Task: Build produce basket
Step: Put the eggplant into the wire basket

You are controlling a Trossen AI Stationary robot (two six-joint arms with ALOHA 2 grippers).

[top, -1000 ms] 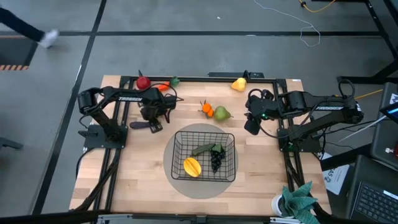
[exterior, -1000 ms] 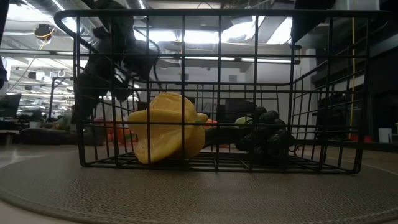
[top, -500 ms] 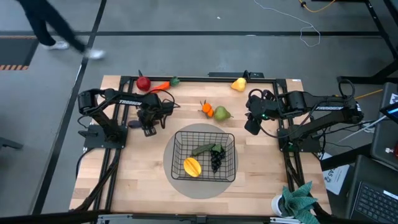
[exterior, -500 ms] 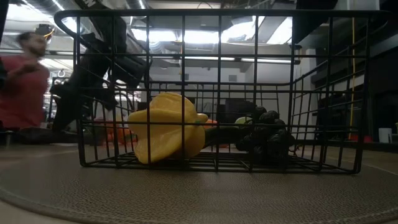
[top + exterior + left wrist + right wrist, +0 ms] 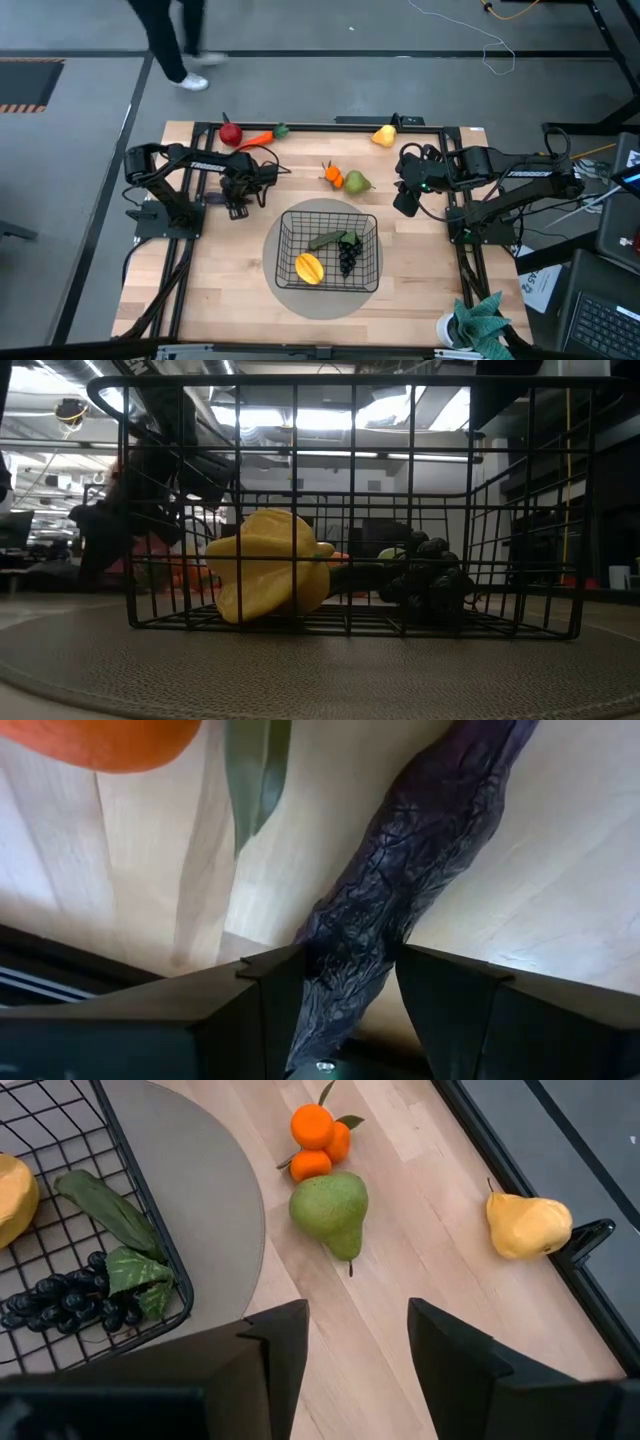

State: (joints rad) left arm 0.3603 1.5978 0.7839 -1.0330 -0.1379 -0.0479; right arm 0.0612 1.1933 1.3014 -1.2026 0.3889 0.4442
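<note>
Moved: left gripper (image 5: 238, 203), from hovering over the dark purple vegetable (image 5: 400, 870) to down around it, jaws spread either side, seemingly not yet clamped.

Desk (image 5: 230, 290): unchanged.

Basket (image 5: 372, 262), on the round mat: holds yellow fruit (image 5: 309, 268), grapes (image 5: 347, 257) and a green piece.

Right gripper (image 5: 404, 205): waiting beside the basket, jaws spread, empty.

Still loose: pear (image 5: 358, 182), oranges (image 5: 333, 176), apple (image 5: 231, 133), carrot (image 5: 259, 138).
</note>
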